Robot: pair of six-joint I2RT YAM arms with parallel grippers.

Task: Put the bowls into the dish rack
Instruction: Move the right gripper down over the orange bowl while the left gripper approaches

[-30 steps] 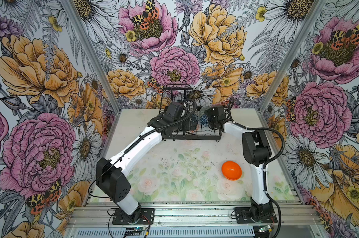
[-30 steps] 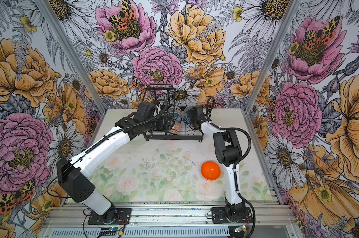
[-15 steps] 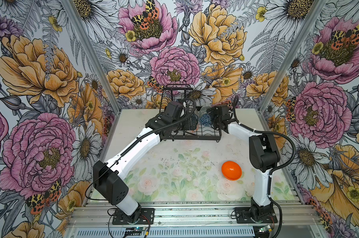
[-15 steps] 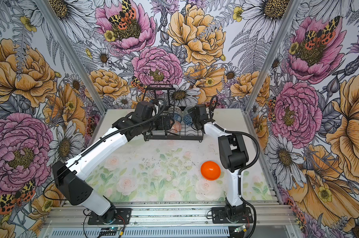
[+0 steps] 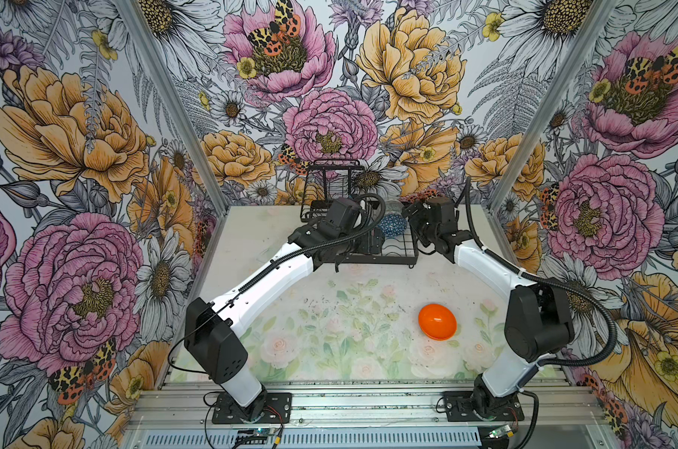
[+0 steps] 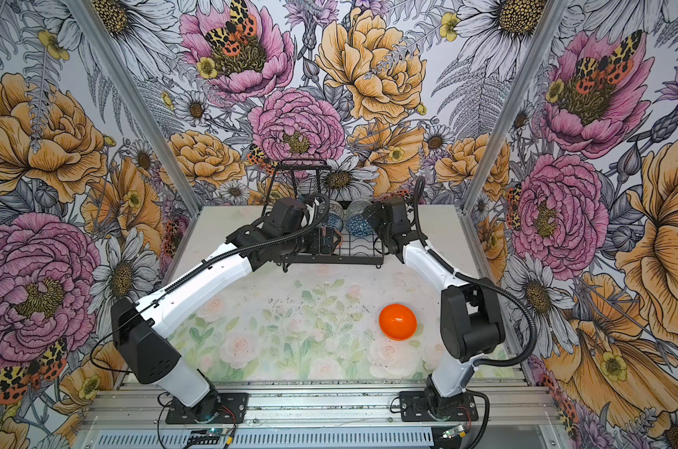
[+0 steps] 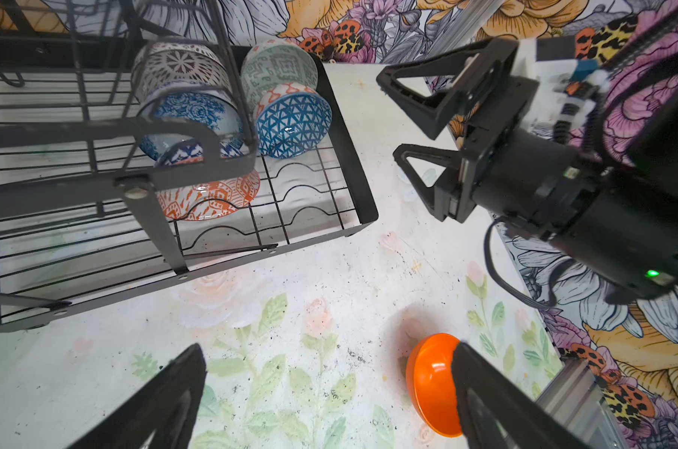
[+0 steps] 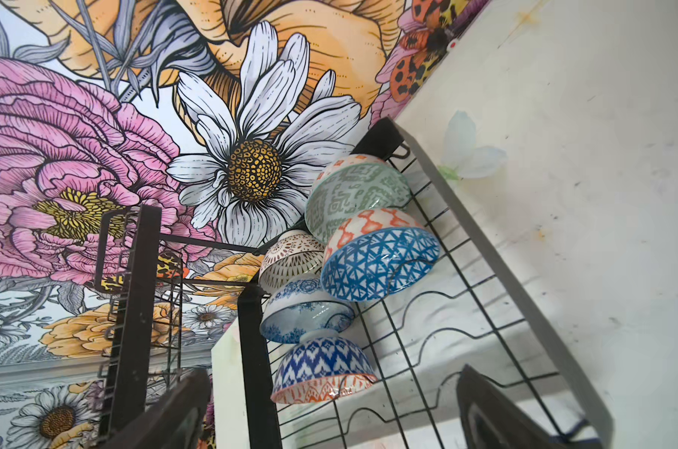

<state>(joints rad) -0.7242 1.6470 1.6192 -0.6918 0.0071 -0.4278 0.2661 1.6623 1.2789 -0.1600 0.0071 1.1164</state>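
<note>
Judging the loading nearly done, we note the patterned bowls [image 8: 380, 268] standing on edge at one end of the dish rack [image 7: 351, 155], and only the orange bowl [image 5: 437, 322] out on the table [image 5: 329, 295], well apart from the rack, near the right arm. Left tool [image 7: 329, 404] and right tool [image 7: 388, 116] both gape wide, hold nothing and hover beside the rack. Next, we reckon, the right tool must reach that glossy, plain, seemingly mouth-down bowl and take it by the rim
</note>
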